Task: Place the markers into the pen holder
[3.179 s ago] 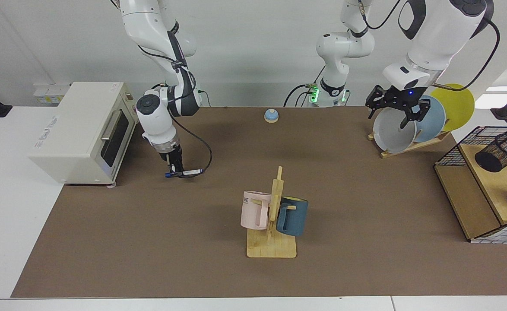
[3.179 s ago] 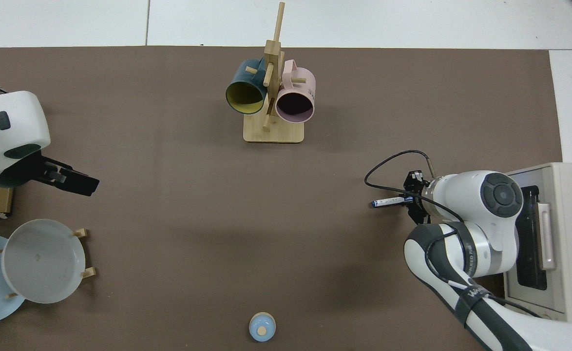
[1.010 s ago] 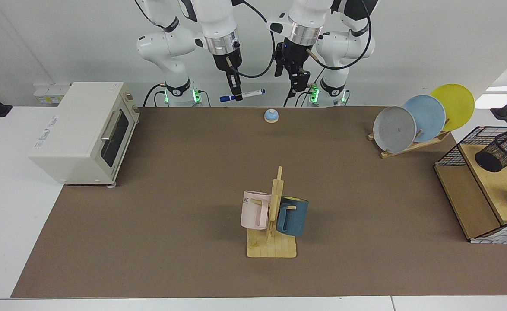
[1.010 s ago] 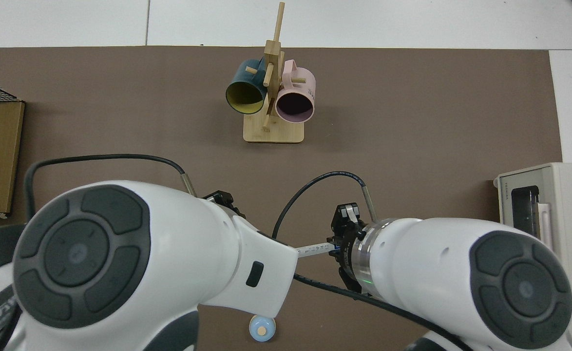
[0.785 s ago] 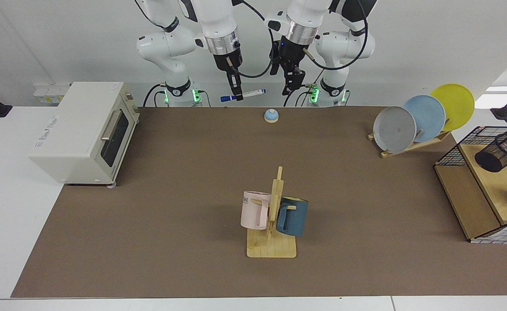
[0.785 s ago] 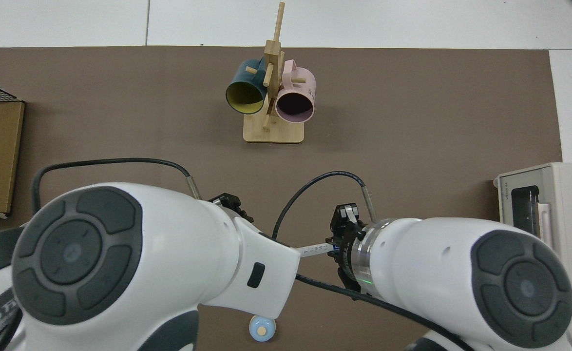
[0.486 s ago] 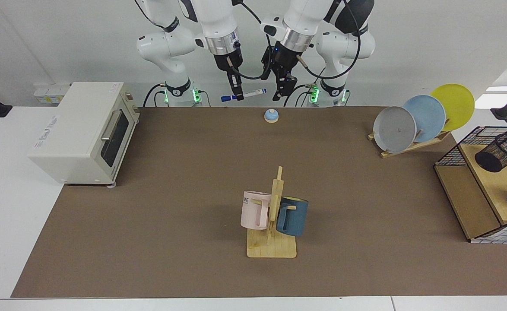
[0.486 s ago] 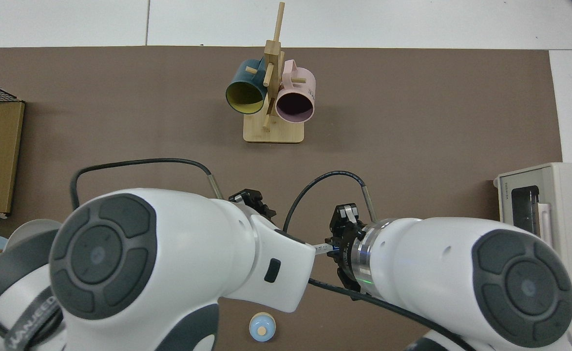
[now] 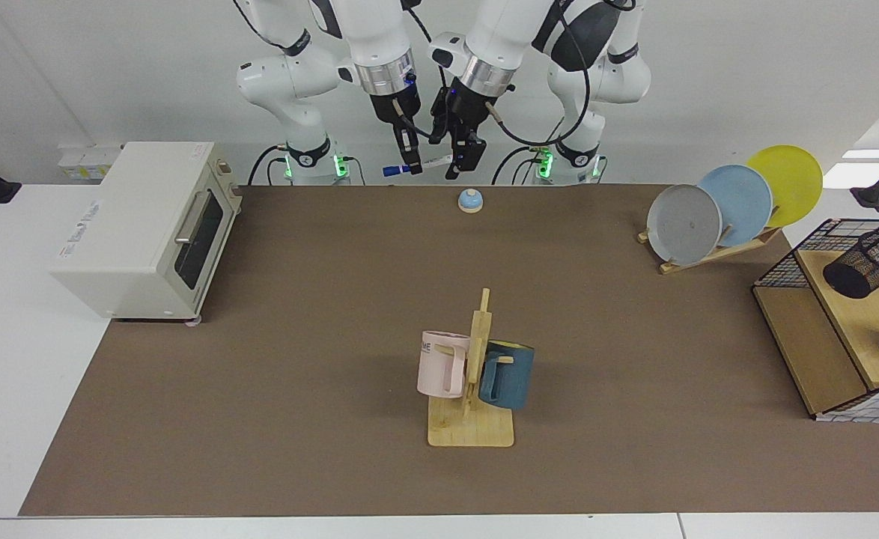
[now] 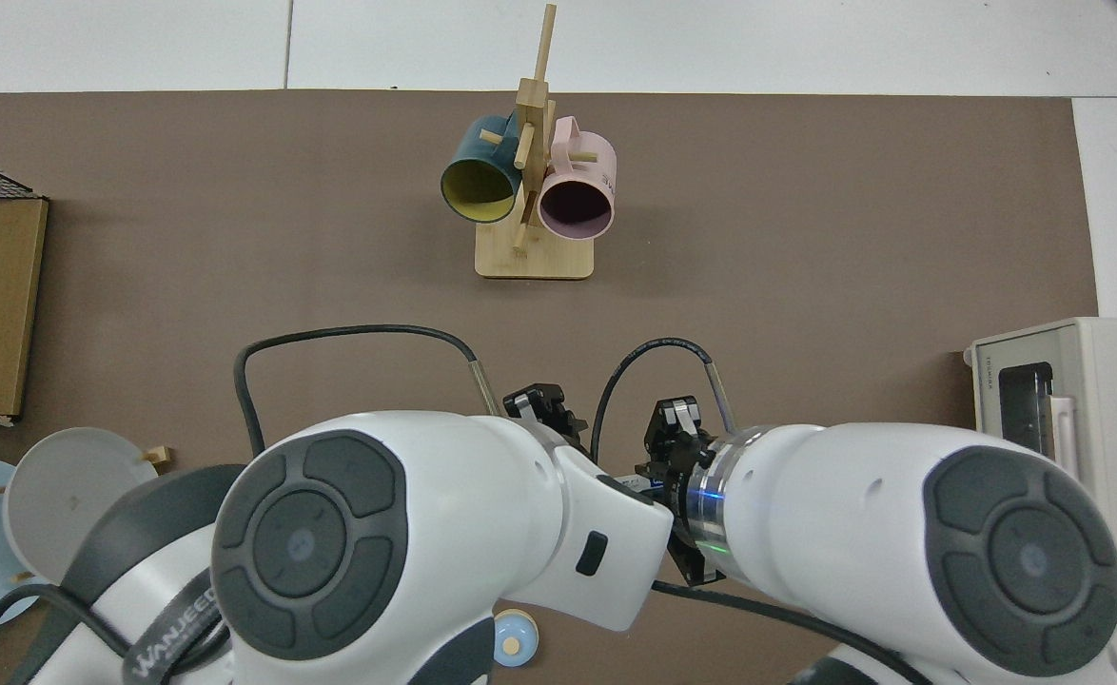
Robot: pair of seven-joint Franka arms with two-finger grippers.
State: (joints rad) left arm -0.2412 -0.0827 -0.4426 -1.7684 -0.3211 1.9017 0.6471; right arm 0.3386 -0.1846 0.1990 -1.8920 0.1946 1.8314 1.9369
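Over the last half second the left claw (image 9: 463, 159) has swung in from the side and now sits at the free end of the marker (image 9: 418, 165), high above the small blue bell (image 9: 470, 200) at the back of the tabletop (image 9: 335, 337). The right claw (image 9: 409, 159) stays clamped on the marker near its blue-capped end, holding it roughly level just up and away from the bell. This reads as a handover being set up: the pen holder (image 9: 868, 263) lies far off to the side of the bell, inside the wire basket (image 9: 784, 269) near the plate rack (image 9: 716, 251), on the left arm's side (so passing the marker across makes sense).

Whether the left claw has closed on the barrel yet I cannot tell; its fingers overlap the marker's end in the facing view, and contact is not resolvable. From above, both arms' bulky wrists cover the marker almost entirely, and the pen holder is out of that view.
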